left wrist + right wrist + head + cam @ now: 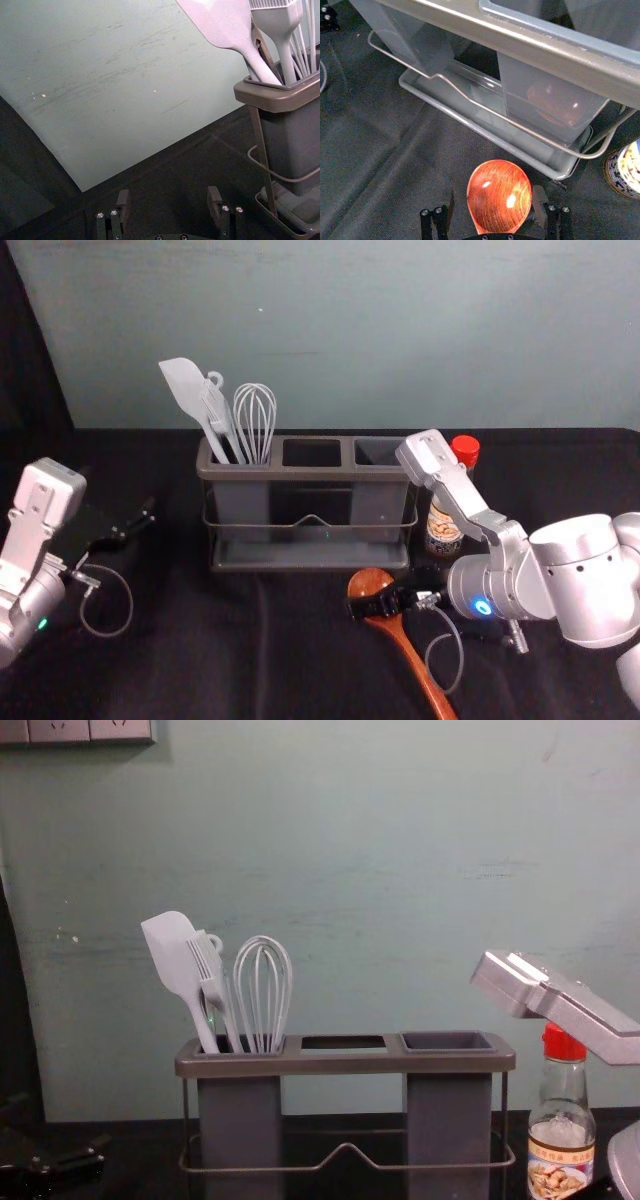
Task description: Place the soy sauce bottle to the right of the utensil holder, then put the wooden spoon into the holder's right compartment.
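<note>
The bottle (562,1153) stands upright just beside the holder (310,477), on its right, so the first step looks done. The spoon is the step in hand: the spoon (424,676) lies on the bench (180,660) in front of the holder, bowl towards it, handle running away from it and slanting right.

The right pincer (492,198) is low over the spoon, spread, one finger on each side of the bowl; one sits close to the rim, the other has a visible gap. The left pincer (168,196) is parked left of the holder, spread and with nothing between its fingers.

Next, the right pincer probably needs to centre and close on the spoon, then lift it clear of the holder's front rail and lower it into the right compartment (448,1042). The bottle is near the right arm, so a wide swing could knock it.
</note>
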